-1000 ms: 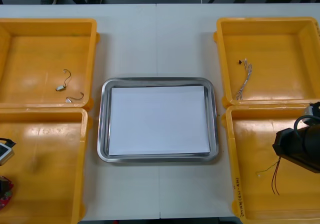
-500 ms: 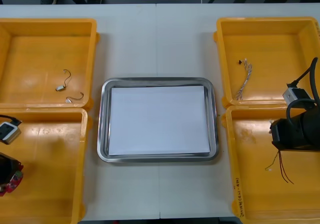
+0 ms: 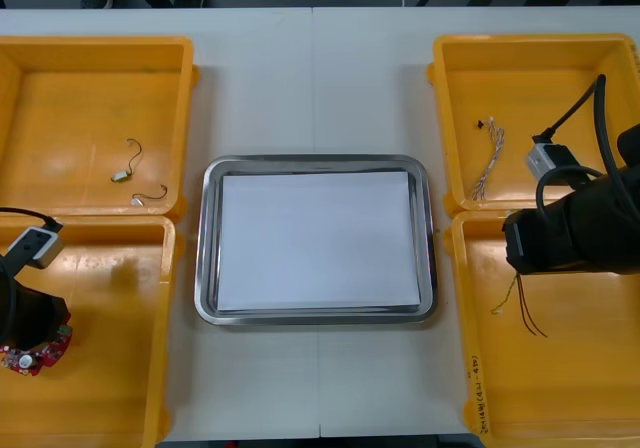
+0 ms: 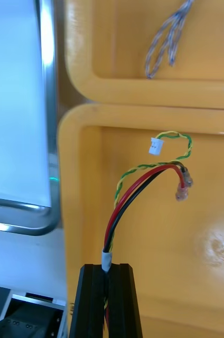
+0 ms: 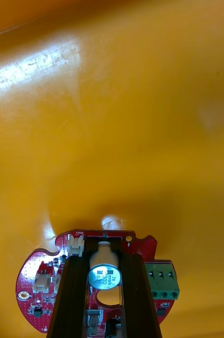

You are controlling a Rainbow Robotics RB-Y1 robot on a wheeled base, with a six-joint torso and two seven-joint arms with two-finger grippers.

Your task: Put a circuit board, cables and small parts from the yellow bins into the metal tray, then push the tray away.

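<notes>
In the left wrist view my left gripper (image 5: pixel 105 260) is shut on a round red circuit board (image 5: pixel 40 277), its fingers (image 5: pixel 74 296) either side of a silver can on the board. The front view shows that board (image 3: pixel 38 353) held over the near left yellow bin (image 3: pixel 105 368). My right gripper (image 4: pixel 108 268) is shut on a red and yellow cable (image 4: pixel 143 177) with a white plug. From the front, this cable (image 3: pixel 522 306) dangles under the right arm (image 3: pixel 575 233) over the near right yellow bin (image 3: pixel 570 388). The metal tray (image 3: pixel 206 238), white inside, lies between the bins.
The far left bin (image 3: pixel 60 98) holds small metal parts (image 3: pixel 122 175) on thin black cables. A twisted blue and white cable (image 3: pixel 490 158) lies in the far right bin (image 3: pixel 570 98). Bare table runs beyond the tray.
The right arm has moved left and away from me toward the tray's side, carrying the cable. The left arm has come in from the left edge with the circuit board.
</notes>
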